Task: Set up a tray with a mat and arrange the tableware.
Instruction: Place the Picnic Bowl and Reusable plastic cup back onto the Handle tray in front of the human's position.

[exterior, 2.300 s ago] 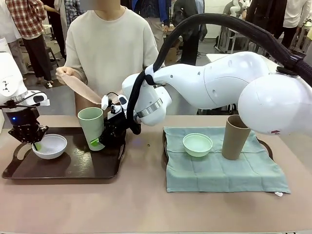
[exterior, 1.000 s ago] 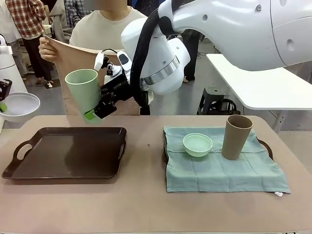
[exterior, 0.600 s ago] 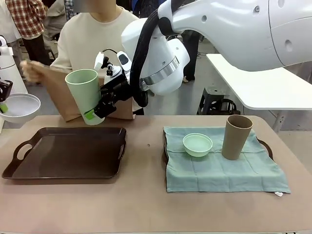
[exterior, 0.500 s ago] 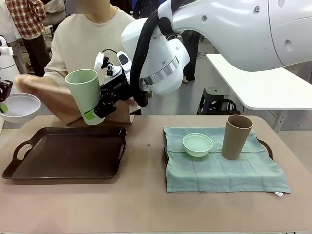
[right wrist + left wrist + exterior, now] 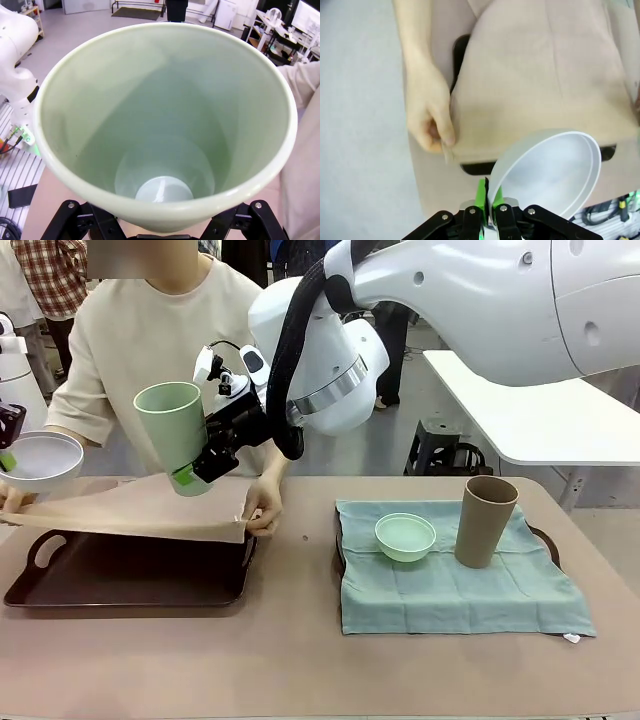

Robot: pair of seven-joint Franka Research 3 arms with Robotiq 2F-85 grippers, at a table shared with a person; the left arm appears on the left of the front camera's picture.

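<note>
The beige mat [image 5: 130, 512] is stretched over the dark tray [image 5: 130, 585], not yet lying flat; the person's hand [image 5: 262, 508] pinches its corner at the tray's right rim, the other hand [image 5: 427, 112] grips the far-left edge.

Your right gripper [image 5: 205, 462] is clamped on the pale green cup [image 5: 172, 430], tilted, held above the tray's right half. Your left gripper [image 5: 487, 207] pinches the rim of the white bowl [image 5: 38, 457], held above the tray's left end.

Risks, as judged:
- Lower either piece now and you pin a wrinkled mat, or strike the person's hands under both loads.
- The bowl hangs by a thin rim pinch; a jolt could slip it.
- The cup is tilted; set down that way on loose cloth, it may topple.

Right of the tray: a green cloth [image 5: 450, 590] carrying the mint green bowl [image 5: 405, 536] and the taupe cup [image 5: 483, 520], well apart from your grippers. The right arm spans the middle, above that set.
</note>
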